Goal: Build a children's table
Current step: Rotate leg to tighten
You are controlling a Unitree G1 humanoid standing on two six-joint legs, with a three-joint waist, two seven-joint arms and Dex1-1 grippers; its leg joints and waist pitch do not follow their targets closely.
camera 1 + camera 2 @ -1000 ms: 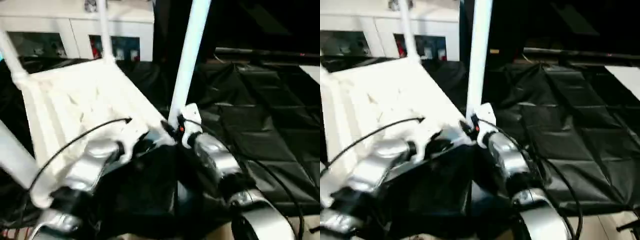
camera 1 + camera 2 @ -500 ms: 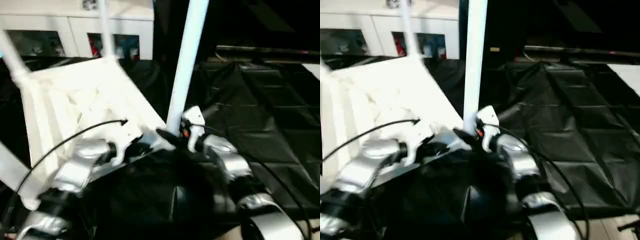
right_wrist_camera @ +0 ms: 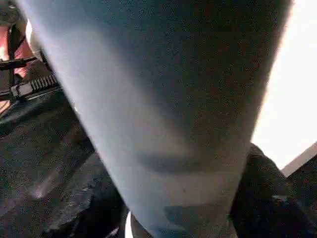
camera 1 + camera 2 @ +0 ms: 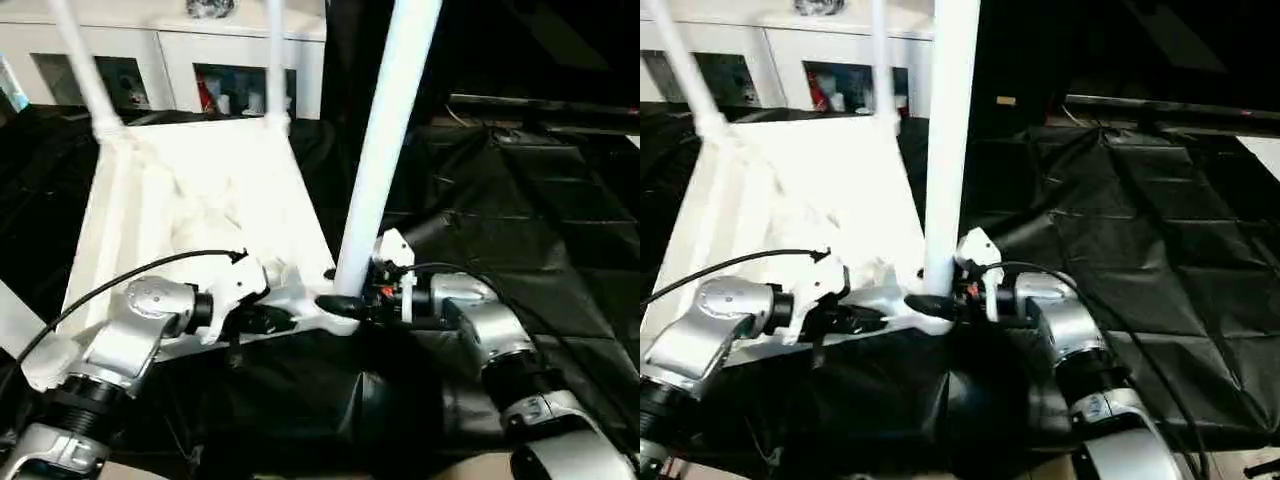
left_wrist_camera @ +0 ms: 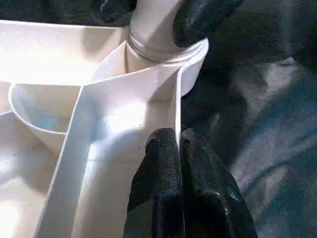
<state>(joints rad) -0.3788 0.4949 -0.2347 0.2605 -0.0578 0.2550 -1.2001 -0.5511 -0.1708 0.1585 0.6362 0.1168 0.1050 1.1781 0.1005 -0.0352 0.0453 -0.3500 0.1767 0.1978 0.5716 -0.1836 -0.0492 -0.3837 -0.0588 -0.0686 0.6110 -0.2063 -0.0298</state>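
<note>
Left wrist view: ribbed white tabletop (image 5: 99, 119)

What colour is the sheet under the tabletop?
Black sheet, clearest in the right eye view.

Both forearms are rounded silver metal shells, stepped into ringed segments with black joints between them. A thin black cable arcs over the left forearm (image 4: 120, 335) to a white wrist housing. The right forearm (image 4: 490, 335) ends in a white bracket with a small red-orange mark, thin black cables looping beside it. Each pincer has two glossy black fingers (image 5: 161, 183) with rounded, rubbery-looking tips.
</note>
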